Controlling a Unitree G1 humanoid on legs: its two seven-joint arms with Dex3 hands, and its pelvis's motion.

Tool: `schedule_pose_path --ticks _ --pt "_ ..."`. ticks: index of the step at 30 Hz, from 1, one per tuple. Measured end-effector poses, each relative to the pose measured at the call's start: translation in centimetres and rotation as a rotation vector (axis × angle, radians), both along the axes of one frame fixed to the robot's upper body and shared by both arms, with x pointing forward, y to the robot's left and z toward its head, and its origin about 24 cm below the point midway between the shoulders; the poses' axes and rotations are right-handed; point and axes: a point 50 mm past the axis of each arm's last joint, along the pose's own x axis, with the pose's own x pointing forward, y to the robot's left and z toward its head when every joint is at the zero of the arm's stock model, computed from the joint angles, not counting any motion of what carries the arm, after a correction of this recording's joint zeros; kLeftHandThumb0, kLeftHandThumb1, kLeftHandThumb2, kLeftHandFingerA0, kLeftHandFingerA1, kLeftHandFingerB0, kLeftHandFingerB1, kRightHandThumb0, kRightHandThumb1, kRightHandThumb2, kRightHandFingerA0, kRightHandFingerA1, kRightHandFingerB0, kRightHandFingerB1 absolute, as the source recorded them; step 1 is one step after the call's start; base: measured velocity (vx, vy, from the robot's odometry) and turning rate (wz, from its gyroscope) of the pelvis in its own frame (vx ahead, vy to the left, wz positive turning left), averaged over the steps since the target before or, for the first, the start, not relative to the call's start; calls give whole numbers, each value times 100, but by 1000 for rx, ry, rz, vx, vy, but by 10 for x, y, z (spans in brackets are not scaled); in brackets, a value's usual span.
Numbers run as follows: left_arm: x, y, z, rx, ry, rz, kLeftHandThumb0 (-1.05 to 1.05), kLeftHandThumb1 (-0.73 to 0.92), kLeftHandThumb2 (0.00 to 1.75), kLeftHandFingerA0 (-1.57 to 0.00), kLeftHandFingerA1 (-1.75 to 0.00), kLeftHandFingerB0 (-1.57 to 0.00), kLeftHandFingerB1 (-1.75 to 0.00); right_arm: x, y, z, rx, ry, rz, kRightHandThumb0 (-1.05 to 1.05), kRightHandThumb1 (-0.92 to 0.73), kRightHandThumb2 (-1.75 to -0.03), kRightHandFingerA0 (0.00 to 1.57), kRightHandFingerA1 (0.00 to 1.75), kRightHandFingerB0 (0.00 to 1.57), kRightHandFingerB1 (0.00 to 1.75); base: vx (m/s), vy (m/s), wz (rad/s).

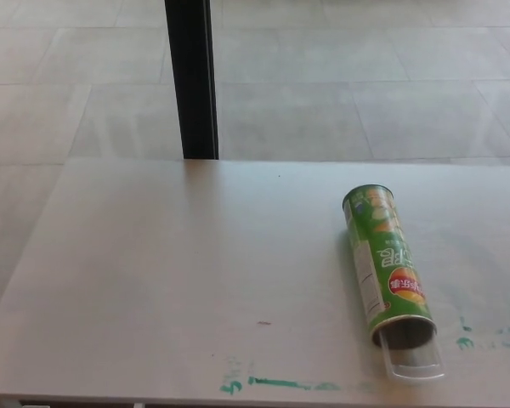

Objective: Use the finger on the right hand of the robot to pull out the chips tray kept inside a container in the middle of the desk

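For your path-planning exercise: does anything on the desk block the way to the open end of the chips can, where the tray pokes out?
Nothing visible does. The clear tray juts from the green can toward the desk front edge; neither hand is in view.

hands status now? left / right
Left hand: not in view.
Right hand: not in view; nothing touches the green chips can or its clear tray, which pokes out of the near end.

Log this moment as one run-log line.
robot hands: none in view | chips can: lying on its side on desk, open end toward robot | clear tray: sticking out slightly | pull: not begun
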Motion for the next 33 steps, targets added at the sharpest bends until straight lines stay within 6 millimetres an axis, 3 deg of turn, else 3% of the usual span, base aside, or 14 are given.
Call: schedule_pose_path --ticks 1,4,11,19,25,33 --pt "0 0 0 -1 2 1 -22 70 60 -57 -66 -51 -56 1 4 -4 -12 18 14 -39 -50 -55 96 107 53 37 0 0 0" --pt "-1 0 -1 -5 6 1 -23 69 60 -59 -67 -51 -56 4 15 -15 -51 71 51 -34 -47 -55 98 123 59 39 0 0 0" --pt "-2 -1 0 -4 7 -8 -22 71 60 -58 -66 -52 -56 6 34 -30 -143 134 116 -20 -50 -56 91 130 60 41 0 0 0" --pt "-3 -1 1 -5 17 -8 -22 70 60 -59 -68 -51 -57 14 48 -46 -224 182 181 -22 -49 -59 90 145 60 42 0 0 0" --pt "-6 0 -2 -13 31 2 -23 70 60 -59 -69 -52 -56 18 60 -56 -309 211 245 -24 -52 -56 92 135 59 40 0 0 0" --pt "-8 -1 -4 -19 44 1 -24 69 60 -61 -69 -52 -57 16 74 -64 -466 242 333 -29 -55 -56 91 136 57 38 0 0 0"
